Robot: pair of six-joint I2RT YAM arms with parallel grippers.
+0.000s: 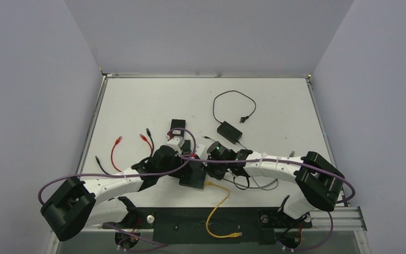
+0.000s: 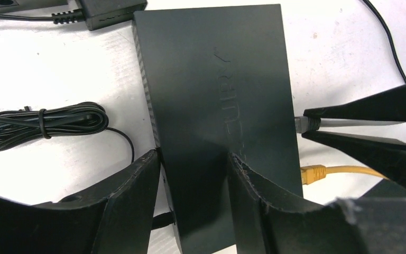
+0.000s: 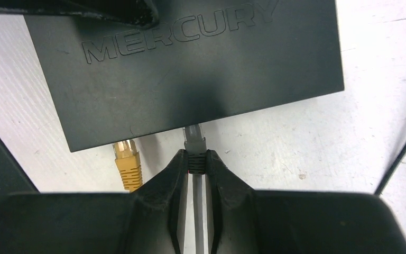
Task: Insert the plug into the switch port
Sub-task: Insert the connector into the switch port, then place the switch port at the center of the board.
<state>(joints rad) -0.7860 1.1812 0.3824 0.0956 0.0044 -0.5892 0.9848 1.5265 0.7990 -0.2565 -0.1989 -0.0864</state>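
Plug (image 3: 194,142), grey, sits clenched in the right gripper (image 3: 195,157), pinched at its rear where the grey cable leaves it. Its long axis runs straight out along the fingers and square to the port edge of the switch (image 3: 190,74). Its nose points at that edge and meets it, the tip just under the black lip (we cannot tell how deep it sits in a port, if at all). Just beside it, to its left in the right wrist view, a yellow plug (image 3: 127,161) lies parallel, its nose at the same edge. The switch lies flat on the white table (image 3: 306,143), lettered face up. We see the left gripper (image 2: 193,159) over the switch with its jaws apart: one finger (image 2: 132,201) is down at the long side opposite the ports, the other is over the top face. It pinches nothing that we can make out. From above, both grippers meet at the switch near the middle of the table.
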